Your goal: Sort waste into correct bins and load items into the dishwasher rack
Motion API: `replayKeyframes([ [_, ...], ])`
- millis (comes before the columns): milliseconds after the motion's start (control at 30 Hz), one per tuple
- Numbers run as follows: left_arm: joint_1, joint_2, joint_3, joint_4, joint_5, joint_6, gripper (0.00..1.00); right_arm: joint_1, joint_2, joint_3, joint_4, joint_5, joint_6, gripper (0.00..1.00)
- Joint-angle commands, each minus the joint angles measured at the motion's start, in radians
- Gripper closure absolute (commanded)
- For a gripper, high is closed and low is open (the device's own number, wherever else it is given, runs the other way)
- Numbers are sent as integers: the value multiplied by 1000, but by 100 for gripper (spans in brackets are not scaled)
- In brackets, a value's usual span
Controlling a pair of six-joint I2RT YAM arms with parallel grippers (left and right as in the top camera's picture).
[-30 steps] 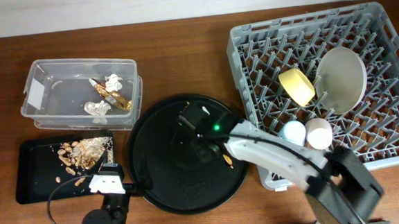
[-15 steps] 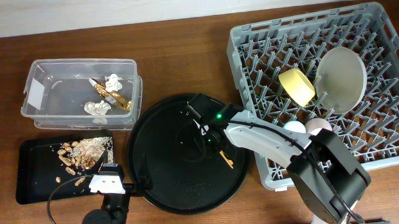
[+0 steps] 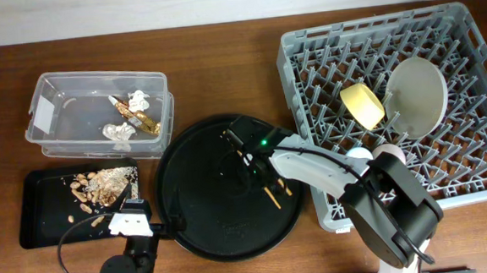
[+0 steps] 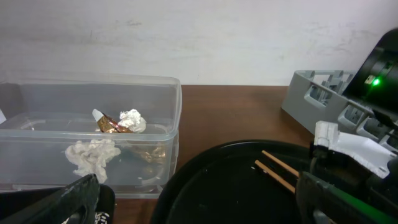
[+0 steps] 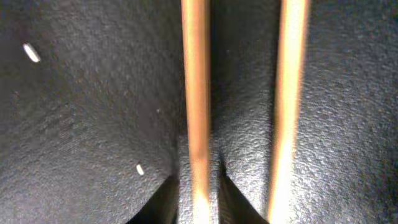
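Staying wide open, the left gripper (image 4: pixel 208 196) has not moved. The right gripper (image 5: pixel 199 199) has slid onto the chopsticks (image 3: pixel 269 190) lying on the round tray (image 3: pixel 197 207), fingers (image 5: pixel 165 204) close around one stick; I cannot tell if they squeeze. The rack (image 3: pixel 324 72) comes next.

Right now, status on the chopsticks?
Left jaws open, empty. Right jaws straddle one chopstick on round black tray, grip unconfirmed. Other chopstick alongside, apart.

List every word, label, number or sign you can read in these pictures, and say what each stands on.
No text can be read.
On the clear plastic tub, a white sticker: no writing can be made out.
On the round black tray, a raised mark near its front rim: too faint to read.
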Motion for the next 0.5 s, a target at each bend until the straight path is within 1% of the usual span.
replayKeyframes([
  [0, 6, -4, -5, -1, 11, 16, 1, 3, 16, -12, 2, -55, -3, 80],
  [33, 6, -4, -5, -1, 11, 16, 1, 3, 16, -12, 1, -72, -3, 79],
  [67, 6, -4, -5, -1, 11, 16, 1, 3, 16, -12, -1, -77, -1, 81],
  [100, 6, -4, -5, -1, 11, 16, 1, 3, 16, -12, -1, -77, 1, 85],
  [133, 6, -4, -5, -1, 11, 16, 1, 3, 16, -12, -2, -77, 1, 95],
  [300, 6, -4, -5, -1, 11, 16, 1, 1, -38, 11, -38, -78, 45, 96],
  [367, 6, -4, -5, -1, 11, 16, 1, 0, -99, 39, -63, -77, 47, 96],
  [467, 6, -4, -5, -1, 11, 16, 1, -29, -245, 90, -114, -71, 65, 96],
])
